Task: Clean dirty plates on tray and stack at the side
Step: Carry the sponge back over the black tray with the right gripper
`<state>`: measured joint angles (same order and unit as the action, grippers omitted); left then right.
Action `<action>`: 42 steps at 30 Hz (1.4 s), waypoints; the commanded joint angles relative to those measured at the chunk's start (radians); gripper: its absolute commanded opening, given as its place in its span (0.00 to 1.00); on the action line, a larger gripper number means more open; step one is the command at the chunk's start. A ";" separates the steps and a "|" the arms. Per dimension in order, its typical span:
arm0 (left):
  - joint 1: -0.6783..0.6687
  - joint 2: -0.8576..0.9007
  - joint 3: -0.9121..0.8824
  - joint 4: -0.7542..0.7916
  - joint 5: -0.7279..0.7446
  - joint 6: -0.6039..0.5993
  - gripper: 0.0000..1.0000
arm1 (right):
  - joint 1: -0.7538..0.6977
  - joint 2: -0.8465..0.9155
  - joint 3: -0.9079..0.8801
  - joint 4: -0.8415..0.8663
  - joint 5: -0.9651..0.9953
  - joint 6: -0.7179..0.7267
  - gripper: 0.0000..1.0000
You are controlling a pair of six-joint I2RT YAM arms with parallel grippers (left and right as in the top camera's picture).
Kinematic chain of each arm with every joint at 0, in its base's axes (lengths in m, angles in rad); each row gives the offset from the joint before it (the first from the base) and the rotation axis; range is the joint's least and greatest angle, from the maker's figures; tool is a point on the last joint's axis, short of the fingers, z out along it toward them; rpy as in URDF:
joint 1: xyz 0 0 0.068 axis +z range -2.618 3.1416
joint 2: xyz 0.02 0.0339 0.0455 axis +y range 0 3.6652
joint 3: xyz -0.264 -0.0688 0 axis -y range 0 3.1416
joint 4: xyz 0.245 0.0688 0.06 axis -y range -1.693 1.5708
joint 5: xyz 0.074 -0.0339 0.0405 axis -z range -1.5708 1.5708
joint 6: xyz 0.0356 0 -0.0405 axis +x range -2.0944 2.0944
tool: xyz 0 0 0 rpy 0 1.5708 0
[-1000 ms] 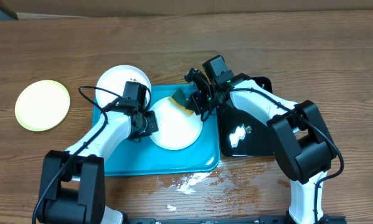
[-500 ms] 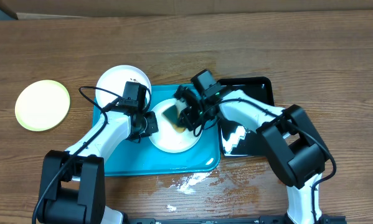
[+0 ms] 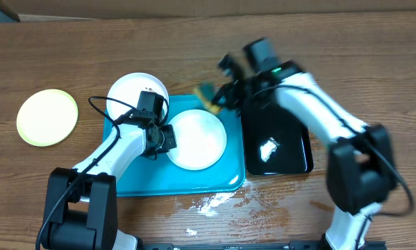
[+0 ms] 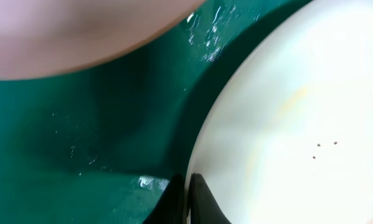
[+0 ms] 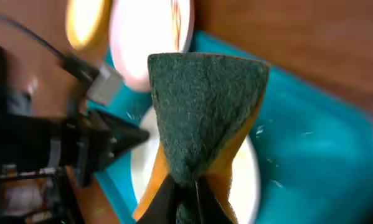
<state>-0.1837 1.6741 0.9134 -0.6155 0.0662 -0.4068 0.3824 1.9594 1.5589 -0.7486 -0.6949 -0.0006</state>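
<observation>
Closest to the near edge, a patch of white glare shows on the desk, just in front of the tray (image 3: 194,182), which sits mid-desk. In the middle of the tray is one white plate (image 3: 196,139). The left gripper (image 3: 164,137) is pinched tight on the plate's left rim; the left wrist view shows both fingers pressed together on that edge. A few dark specks (image 4: 323,144) are on the plate's face, so I judge the wiping isn't finished.

Toward the far edge, the right gripper (image 3: 220,94) hangs above the tray's far rim, clamped on the sponge (image 3: 208,95), green scouring face outward. It's clear of the plate and blurred.

To do this well, the sponge should come down with the green face flat. It should sweep lightly across those specks, working away from the left fingers (image 4: 186,190) rather than into them. The left clamp has to hold firm so the plate doesn't skate or tip.

At the tray's far-left corner sits a second white plate (image 3: 138,90), overlapping the rim. The yellow-green plate (image 3: 47,117) lies alone toward the left edge. The black tray (image 3: 276,135) lies to the right of the turquoise one.
</observation>
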 commanded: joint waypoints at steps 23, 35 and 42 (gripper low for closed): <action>-0.106 0.012 0.588 -0.518 -0.457 0.041 0.04 | -0.296 -0.143 -0.155 -0.372 0.438 0.135 0.04; -0.476 0.013 0.655 -0.508 -1.194 0.041 0.04 | -0.296 -0.143 -0.363 -0.148 0.444 0.132 0.04; -0.619 0.013 0.655 -0.505 -1.415 0.041 0.04 | -0.294 -0.143 -0.375 -0.123 0.444 0.132 0.04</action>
<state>-0.7704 1.6836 1.5383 -1.1259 -1.1450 -0.3656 0.0856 1.8191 1.1862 -0.8806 -0.2550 0.1299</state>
